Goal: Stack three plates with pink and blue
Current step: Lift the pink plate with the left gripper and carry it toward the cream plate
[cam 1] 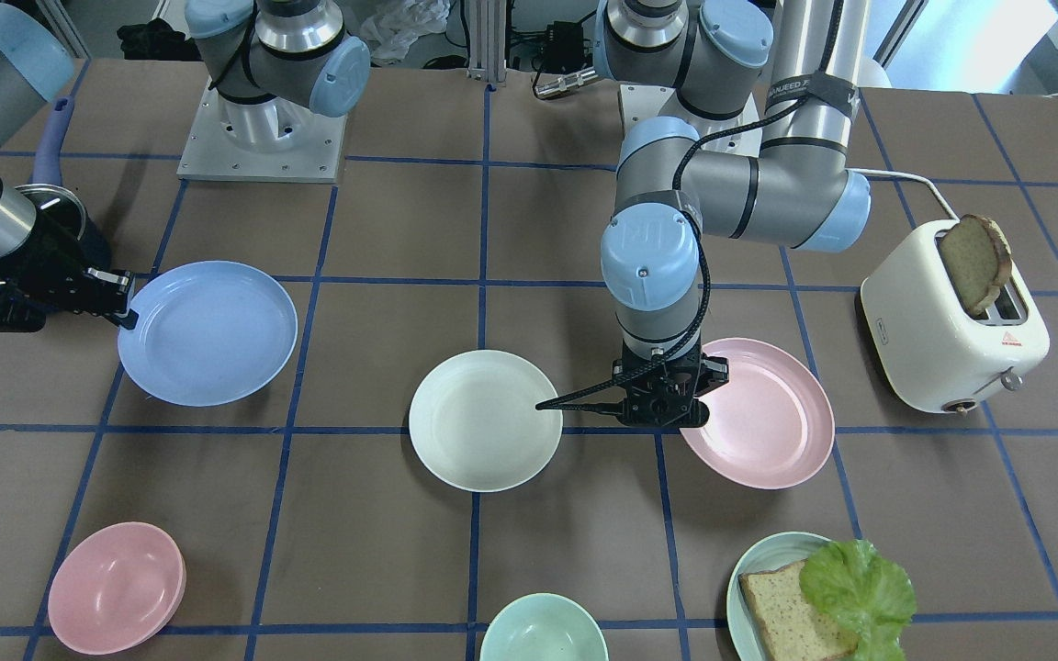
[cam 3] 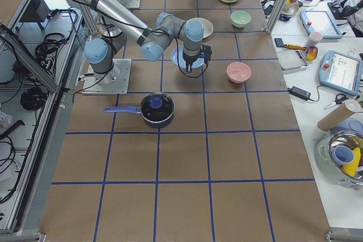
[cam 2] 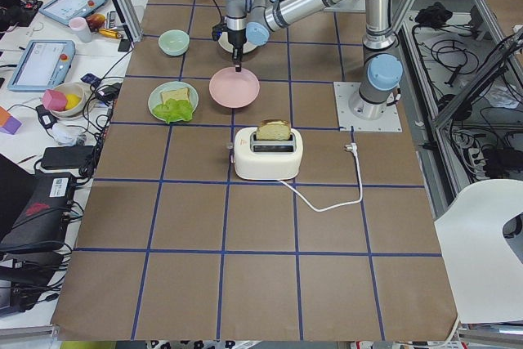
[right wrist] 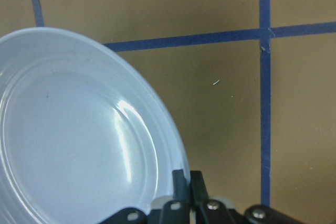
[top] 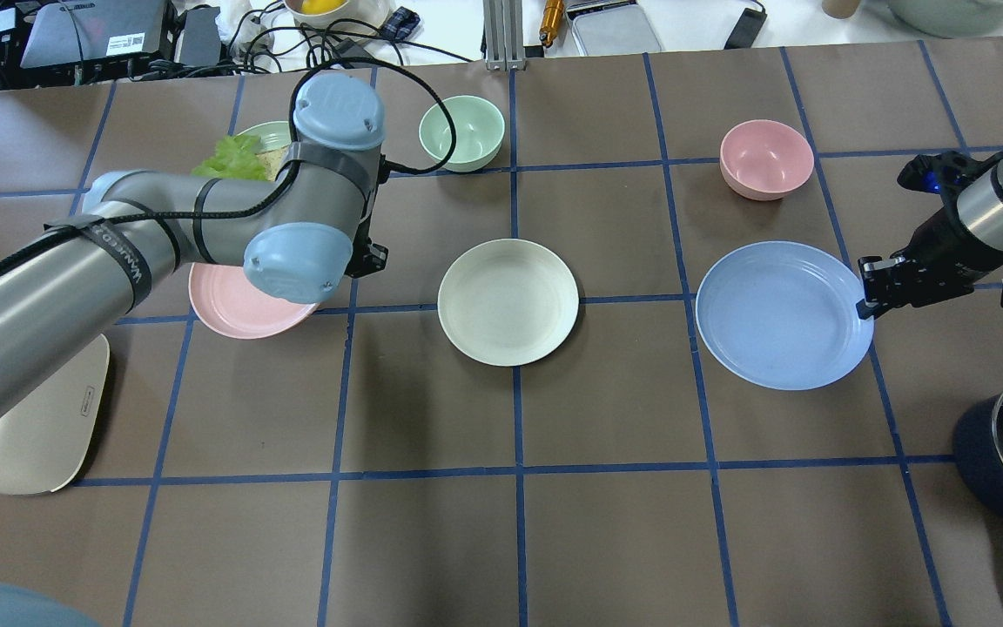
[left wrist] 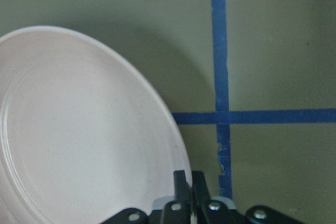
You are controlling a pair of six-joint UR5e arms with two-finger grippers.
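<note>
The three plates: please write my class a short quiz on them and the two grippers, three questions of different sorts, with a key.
1. True or false: the cream plate lies between the pink plate and the blue plate.
2. The right gripper is shut on the rim of which plate? A cream, B pink, C blue.
3. Fill in: the left gripper is shut on the ____ plate.
Key: 1 true; 2 C; 3 pink.

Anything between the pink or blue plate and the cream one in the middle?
Only the left gripper. It lies between the pink plate and the cream plate, with only table between the cream one and the blue plate; the pink bowl and mint bowl sit farther out.
</note>
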